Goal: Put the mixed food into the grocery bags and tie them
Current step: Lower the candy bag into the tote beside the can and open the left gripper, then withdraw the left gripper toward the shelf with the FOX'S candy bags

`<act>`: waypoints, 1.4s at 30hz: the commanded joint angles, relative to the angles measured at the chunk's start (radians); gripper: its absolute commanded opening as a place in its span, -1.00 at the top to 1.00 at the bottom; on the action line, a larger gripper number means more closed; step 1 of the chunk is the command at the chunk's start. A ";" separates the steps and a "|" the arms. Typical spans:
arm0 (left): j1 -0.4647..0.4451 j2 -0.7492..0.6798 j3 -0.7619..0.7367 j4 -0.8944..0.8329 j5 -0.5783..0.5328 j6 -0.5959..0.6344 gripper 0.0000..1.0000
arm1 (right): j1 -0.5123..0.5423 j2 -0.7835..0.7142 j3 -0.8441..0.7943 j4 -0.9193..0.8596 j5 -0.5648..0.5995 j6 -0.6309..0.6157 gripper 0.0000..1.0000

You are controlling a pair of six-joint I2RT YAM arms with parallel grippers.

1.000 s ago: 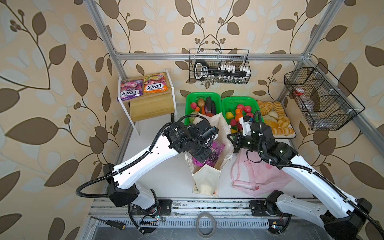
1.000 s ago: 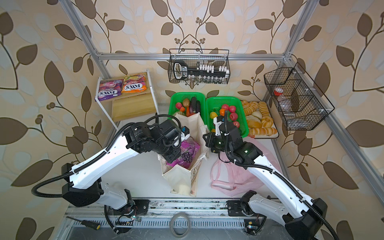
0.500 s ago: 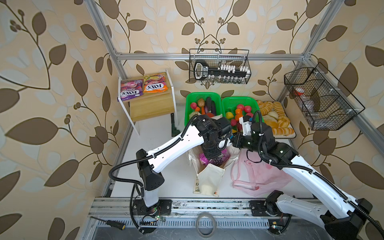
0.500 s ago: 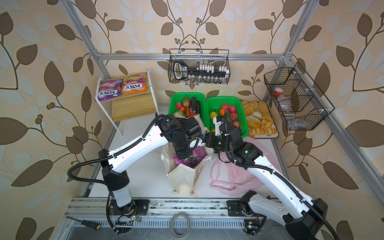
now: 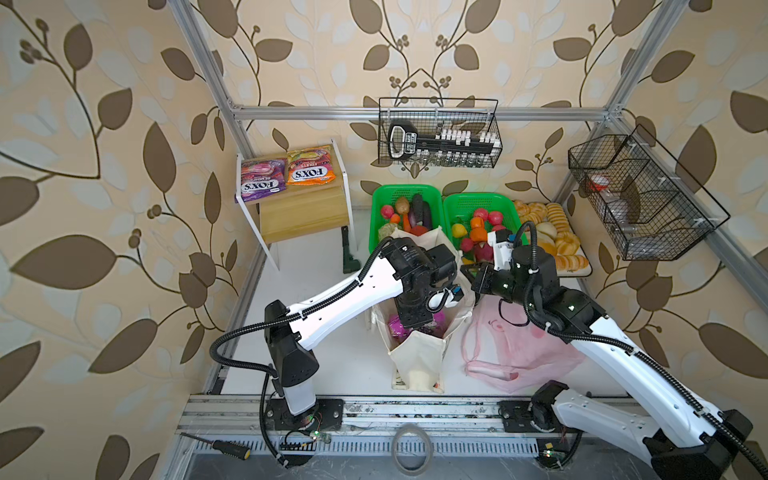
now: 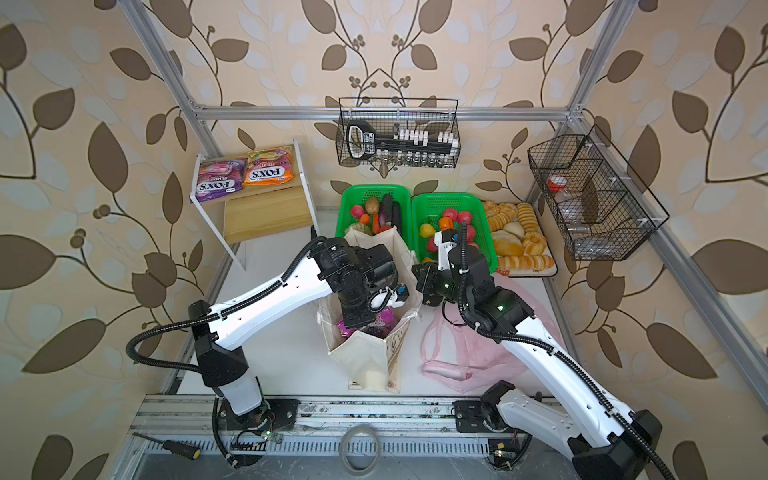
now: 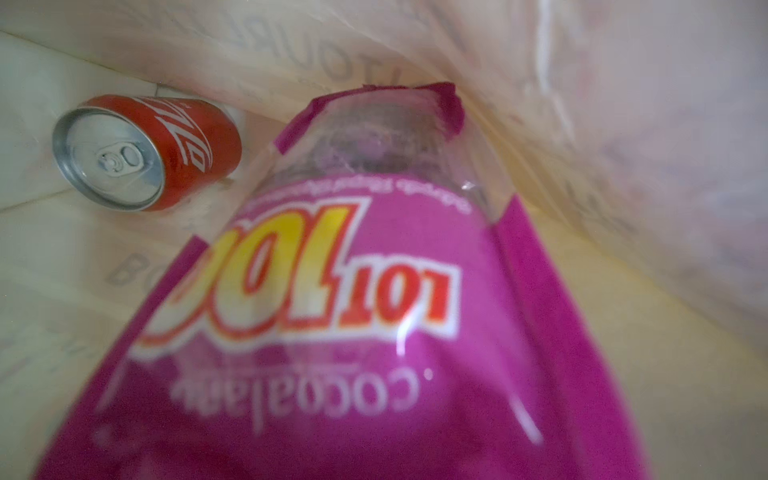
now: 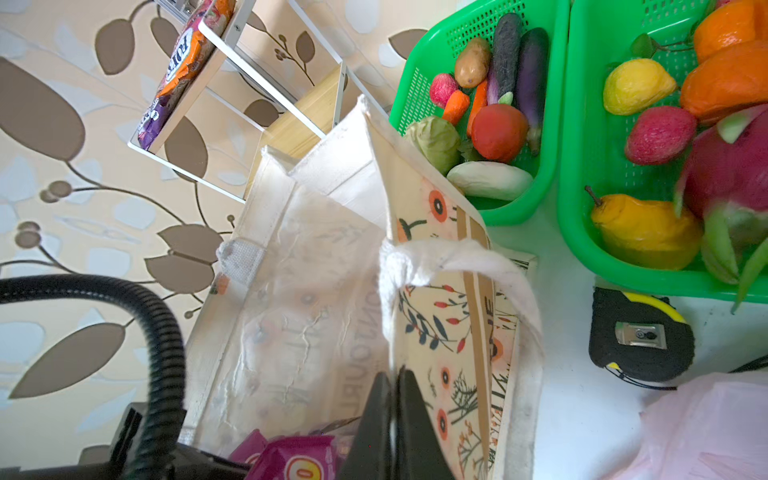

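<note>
The left gripper (image 5: pixel 411 324) is lowered into the open mouth of the canvas tote (image 5: pixel 419 361), which stands upright at the table's middle. It is narrowly closed on the purple "100" packet (image 7: pixel 374 332); the packet hides its fingers in the left wrist view and hangs toward the tote floor. The red drink can (image 7: pixel 174 149) stands upright on that floor, apart from the packet. The right gripper (image 8: pixel 392 399) is fully closed, pinching the tote's floral side wall at the rim. The pink plastic bag (image 5: pixel 523 353) lies flat just beside the tote, under the right arm. The orange FOX'S packet (image 5: pixel 311 170) rests on the shelf (image 5: pixel 305 214). The potato (image 8: pixel 471 62), cabbage (image 8: pixel 434 141) and red vegetable (image 8: pixel 498 131) lie in the green basket (image 8: pixel 415 83) behind the tote.
</note>
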 commanded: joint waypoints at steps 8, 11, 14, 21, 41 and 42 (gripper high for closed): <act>0.032 -0.162 -0.052 0.087 0.099 -0.306 1.00 | 0.001 -0.013 -0.017 0.009 -0.006 0.010 0.92; 0.039 -0.168 -0.084 0.108 0.173 -0.407 1.00 | 0.001 -0.019 -0.017 0.010 -0.005 0.009 0.92; 0.078 -0.173 -0.126 0.176 0.206 -0.590 1.00 | 0.002 -0.017 -0.017 0.012 -0.007 0.012 0.92; 0.102 -0.204 -0.256 0.281 0.401 -0.743 0.95 | 0.013 -0.010 -0.021 0.018 -0.004 0.014 0.92; 0.093 -0.104 0.057 0.073 0.260 -0.494 -0.27 | 0.027 0.029 -0.012 0.031 0.000 0.000 0.74; 0.093 -0.133 0.061 0.106 0.266 -0.491 -0.40 | 0.028 0.032 -0.012 0.031 -0.004 -0.001 0.70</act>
